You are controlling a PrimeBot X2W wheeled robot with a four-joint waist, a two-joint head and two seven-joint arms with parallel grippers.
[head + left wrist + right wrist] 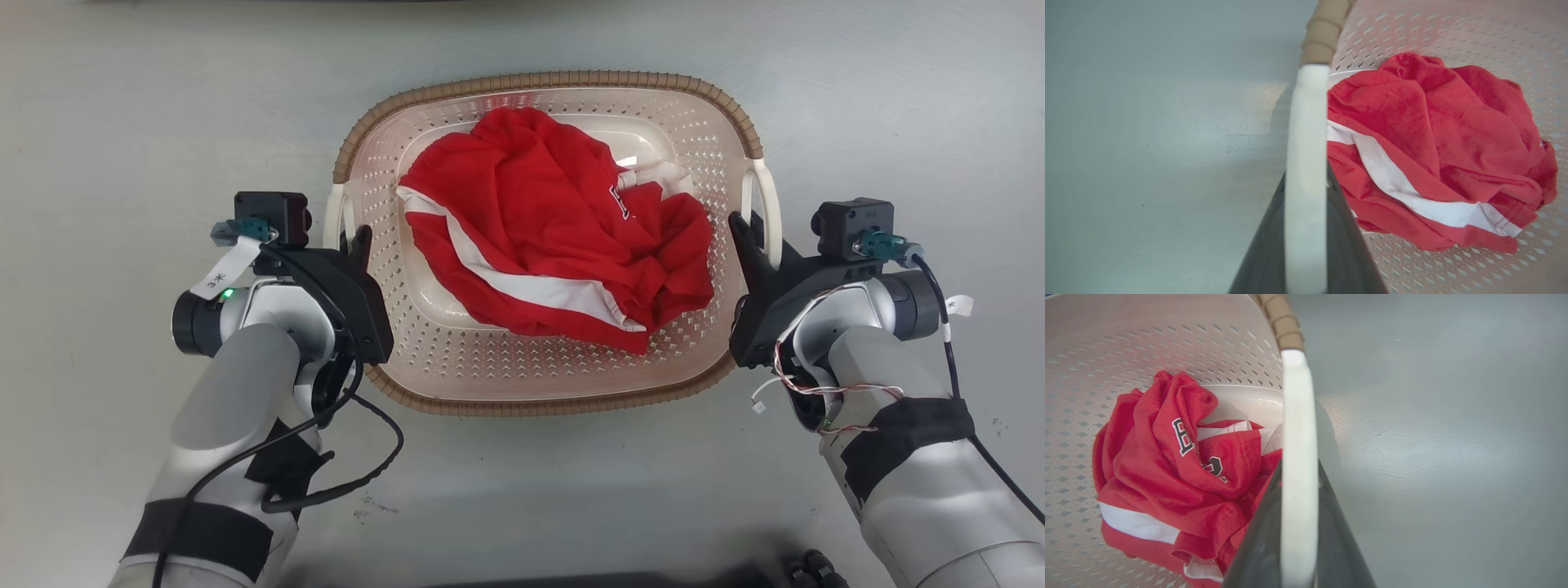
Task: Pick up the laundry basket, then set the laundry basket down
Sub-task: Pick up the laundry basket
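left forearm [233,384] and right forearm [898,384] nearest, angled inward toward the laundry basket [555,80]. left gripper [359,245] at basket's left side, fingers [1265,265] closed against left loop handle [1306,163], one on each face. right gripper [747,233] at basket's right side, likewise clamped on right loop handle [1298,457]. basket centred between both grippers, over grey floor [122,122]; resting or lifted, cannot tell. count: one basket, two handles, two grippers, one red-and-white garment [555,237] inside basket.
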